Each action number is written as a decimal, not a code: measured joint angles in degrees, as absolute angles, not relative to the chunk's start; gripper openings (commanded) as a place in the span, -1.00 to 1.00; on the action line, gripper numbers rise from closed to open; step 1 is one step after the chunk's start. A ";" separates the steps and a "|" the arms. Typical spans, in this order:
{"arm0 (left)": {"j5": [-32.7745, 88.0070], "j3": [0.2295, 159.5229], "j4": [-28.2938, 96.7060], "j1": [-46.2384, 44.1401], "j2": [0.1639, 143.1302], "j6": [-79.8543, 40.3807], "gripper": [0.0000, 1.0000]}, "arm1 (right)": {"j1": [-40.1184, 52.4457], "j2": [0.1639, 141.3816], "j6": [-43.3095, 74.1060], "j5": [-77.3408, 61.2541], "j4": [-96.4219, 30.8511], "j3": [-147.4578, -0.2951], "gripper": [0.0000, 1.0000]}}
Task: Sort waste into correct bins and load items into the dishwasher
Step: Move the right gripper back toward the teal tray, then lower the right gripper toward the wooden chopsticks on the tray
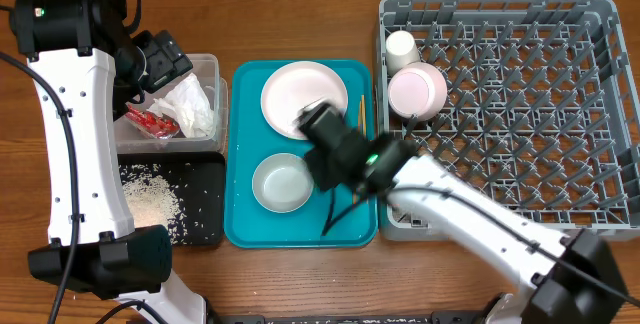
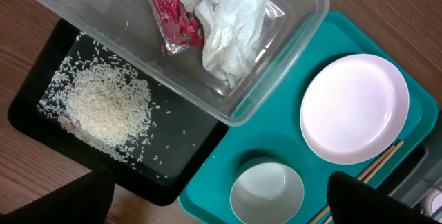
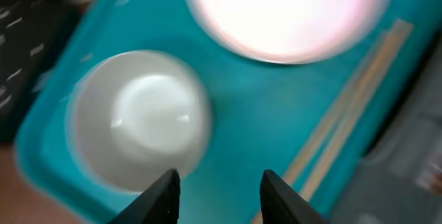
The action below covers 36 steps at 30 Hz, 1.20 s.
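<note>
By the table's right edge sits the grey rack [image 1: 500,6], holding a pink bowl [image 1: 417,89] and cup [image 1: 402,49]. Mid-table, the teal tray [image 1: 243,144] carries the plate [image 1: 288,92] and white bowl [image 1: 282,184]. Right claw [image 3: 219,182] hangs half open, empty; left claw [image 1: 165,62] gapes wide.

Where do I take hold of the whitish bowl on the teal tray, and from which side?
Pinch the rim from above, one finger inside, one outside: the whitish bowl sits upright, mouth open upward. Probably take the rim toward the chopsticks, where bare teal tray leaves room; the plate sits close on the far side.
</note>
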<state>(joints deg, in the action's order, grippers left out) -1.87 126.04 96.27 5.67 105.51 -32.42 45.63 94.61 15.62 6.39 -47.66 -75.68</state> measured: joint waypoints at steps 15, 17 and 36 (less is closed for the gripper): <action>-1.87 126.04 96.27 5.67 105.51 -32.42 1.00 | 38.35 97.03 27.46 -0.36 -39.53 -69.12 1.00; -1.87 126.04 96.27 5.67 105.51 -32.42 1.00 | 38.35 98.00 27.83 -1.15 -39.48 -68.99 0.57; -1.87 126.04 96.25 5.67 105.51 -32.42 1.00 | 38.39 106.28 35.27 10.39 -38.96 -68.88 -0.81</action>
<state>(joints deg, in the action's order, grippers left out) -1.87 126.04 96.25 5.67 105.51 -32.42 38.39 106.28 35.27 10.39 -38.96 -68.88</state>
